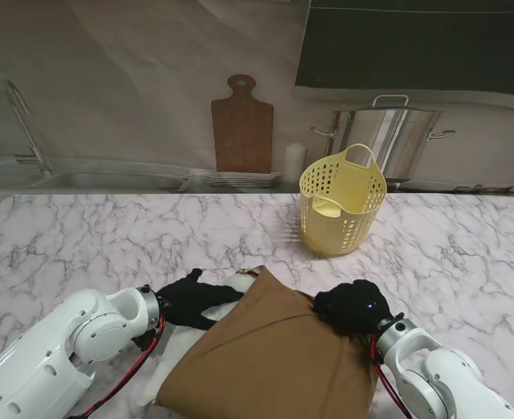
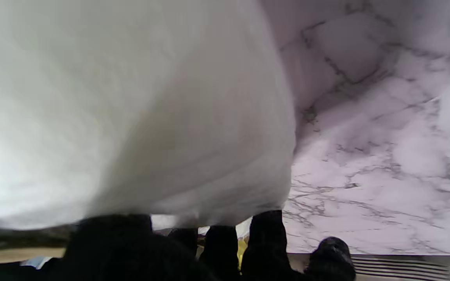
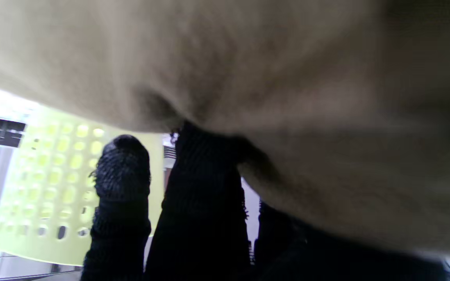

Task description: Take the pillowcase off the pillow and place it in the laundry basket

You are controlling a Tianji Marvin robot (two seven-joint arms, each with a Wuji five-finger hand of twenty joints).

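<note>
— From over the shoulders, what's showing?
— The brown pillowcase point(image 1: 274, 358) is lying near me; the yellow laundry basket point(image 1: 341, 209) is standing farther off.
— Left wrist?
— The left hand point(image 1: 191, 299) is pressing the white pillow point(image 2: 131, 113); gripping, I can't tell.
— Right wrist?
— The right hand point(image 1: 351, 305) is pinching pillowcase cloth, blocking the basket.

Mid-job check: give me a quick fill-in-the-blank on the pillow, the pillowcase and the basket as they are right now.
1. The pillowcase still covering most of the pillow is ____ in colour.
2. The laundry basket stands on the table, farther from me than the pillow, and holds ____ of the pillowcase.
3. The right hand grips the ____.
4. The left hand rests on the ____ pillow.

Missing words: brown; none; pillowcase; white
</note>
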